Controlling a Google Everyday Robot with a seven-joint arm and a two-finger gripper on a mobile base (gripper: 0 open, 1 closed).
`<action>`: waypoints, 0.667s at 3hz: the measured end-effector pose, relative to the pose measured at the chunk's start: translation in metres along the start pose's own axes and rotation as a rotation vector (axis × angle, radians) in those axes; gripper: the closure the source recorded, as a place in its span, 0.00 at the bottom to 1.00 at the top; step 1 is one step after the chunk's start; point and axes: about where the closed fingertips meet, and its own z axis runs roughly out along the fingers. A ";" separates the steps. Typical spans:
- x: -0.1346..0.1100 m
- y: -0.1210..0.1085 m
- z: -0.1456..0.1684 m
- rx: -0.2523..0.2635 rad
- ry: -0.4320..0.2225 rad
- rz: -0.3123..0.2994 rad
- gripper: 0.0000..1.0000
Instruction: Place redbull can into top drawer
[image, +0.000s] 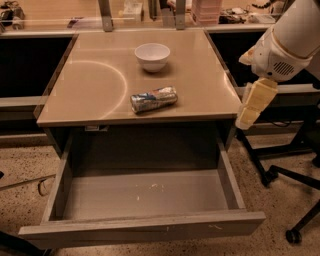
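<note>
The top drawer (145, 227) stands pulled open, pale scuffs on its floor. On the counter (90, 85) above, the redbull can (153, 99) lies on its side near the front edge, its label unreadable. Beyond it is a white bowl (152, 56). The gripper (252, 106) hangs beside the counter's right edge, spread wide open. The arm is cut off at top right.

Single close, high frontal view down onto table (90, 85) and top drawer (140, 227); pincer (246, 119) seemingly at right.
</note>
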 end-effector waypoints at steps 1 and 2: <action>-0.005 -0.020 0.011 0.030 -0.040 0.008 0.00; -0.022 -0.045 0.036 0.030 -0.087 -0.015 0.00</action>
